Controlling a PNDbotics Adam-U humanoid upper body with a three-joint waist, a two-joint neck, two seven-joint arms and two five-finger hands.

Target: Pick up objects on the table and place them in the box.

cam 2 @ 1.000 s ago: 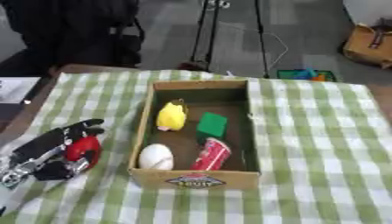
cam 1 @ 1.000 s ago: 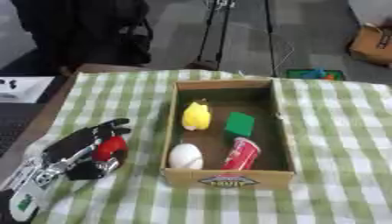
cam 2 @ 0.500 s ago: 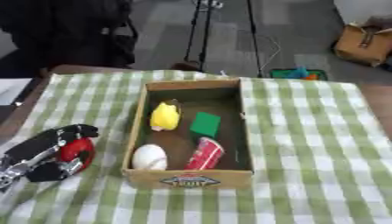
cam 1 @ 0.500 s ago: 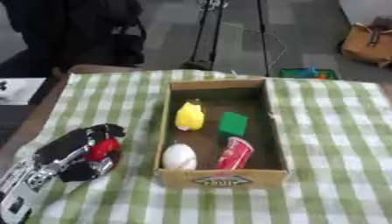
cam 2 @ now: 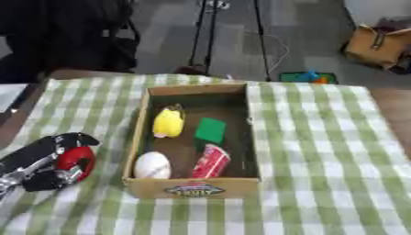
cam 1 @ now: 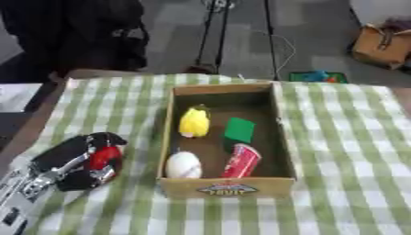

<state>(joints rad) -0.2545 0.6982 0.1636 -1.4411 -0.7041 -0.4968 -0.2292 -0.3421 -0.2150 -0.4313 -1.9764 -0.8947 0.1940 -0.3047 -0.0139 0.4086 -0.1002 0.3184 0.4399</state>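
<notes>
Four things lie in the cardboard box (cam 1: 226, 187), an open brown tray with a printed label on its near wall: a yellow rounded object (cam 1: 194, 122) far left, a green cube (cam 1: 239, 129) beside it, a white baseball near left, and a red cylinder (cam 1: 240, 161) lying tilted near right. My left hand (cam 1: 76, 160), black with silver joints, rests on the green-and-white checked cloth (cam 1: 345, 151) left of the box, fingers curled round a glossy red round object (cam 1: 102, 157). My right hand is out of sight.
</notes>
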